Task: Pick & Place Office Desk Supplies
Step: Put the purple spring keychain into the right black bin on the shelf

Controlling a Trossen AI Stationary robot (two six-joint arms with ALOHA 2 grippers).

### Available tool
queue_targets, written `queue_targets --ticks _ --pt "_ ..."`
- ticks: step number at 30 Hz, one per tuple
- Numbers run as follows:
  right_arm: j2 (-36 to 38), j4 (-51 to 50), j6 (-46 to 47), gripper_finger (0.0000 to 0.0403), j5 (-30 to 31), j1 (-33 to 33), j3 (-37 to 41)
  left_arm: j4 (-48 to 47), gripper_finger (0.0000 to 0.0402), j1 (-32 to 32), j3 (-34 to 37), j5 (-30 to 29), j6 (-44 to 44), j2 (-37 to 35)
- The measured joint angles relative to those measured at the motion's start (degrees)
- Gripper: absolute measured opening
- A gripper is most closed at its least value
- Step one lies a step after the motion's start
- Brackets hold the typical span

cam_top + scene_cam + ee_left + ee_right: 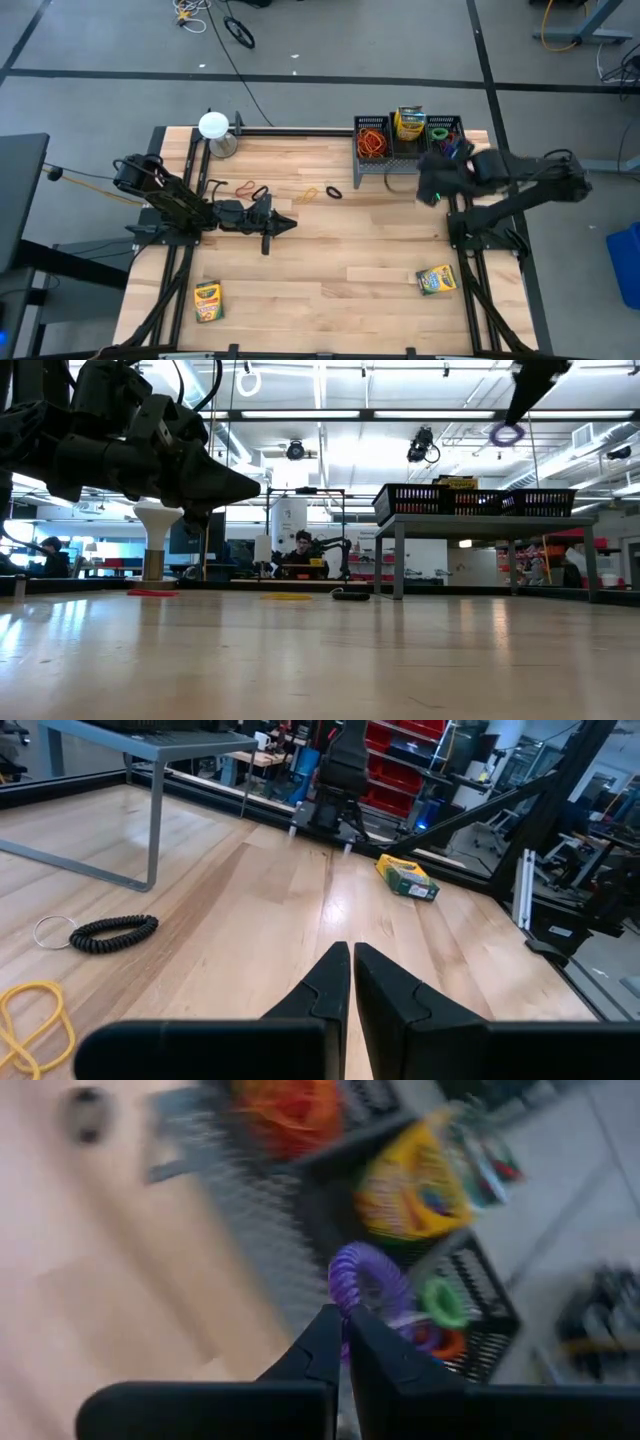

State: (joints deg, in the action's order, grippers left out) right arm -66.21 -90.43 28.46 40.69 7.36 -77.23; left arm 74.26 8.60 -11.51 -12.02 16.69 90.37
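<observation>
A pale wooden butcher-block table [330,250] carries it all. At its far edge stands a black wire-mesh compartment rack [408,143] on grey legs, and a white round-topped object [214,127] stands near the far left corner. Flat on the wood lie two yellow-and-green crayon boxes, one near the front left [208,301], another front right [437,280]. Mid-table lie a red rubber-band loop [245,186], a yellow loop [307,196] and a black coiled band [333,192].

Bright overhead lights; rt wrist view blurred
</observation>
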Motion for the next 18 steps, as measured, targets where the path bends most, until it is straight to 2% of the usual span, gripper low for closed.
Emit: queue_targets --ticks 8,13,18 --pt "3.95 1.06 -4.72 0.0015 3.18 -18.92 0.81 0.03 0.0023 -0.02 0.02 -0.08 -0.33 0.0" --pt "3.95 3.37 -9.16 0.0015 3.08 -27.25 0.81 0.35 0.0023 -0.02 0.02 -0.01 -1.62 0.0" --pt "3.3 8.5 -13.56 0.0015 -0.1 -33.95 0.81 0.46 0.0023 -0.02 0.02 -0.02 -1.61 0.0"
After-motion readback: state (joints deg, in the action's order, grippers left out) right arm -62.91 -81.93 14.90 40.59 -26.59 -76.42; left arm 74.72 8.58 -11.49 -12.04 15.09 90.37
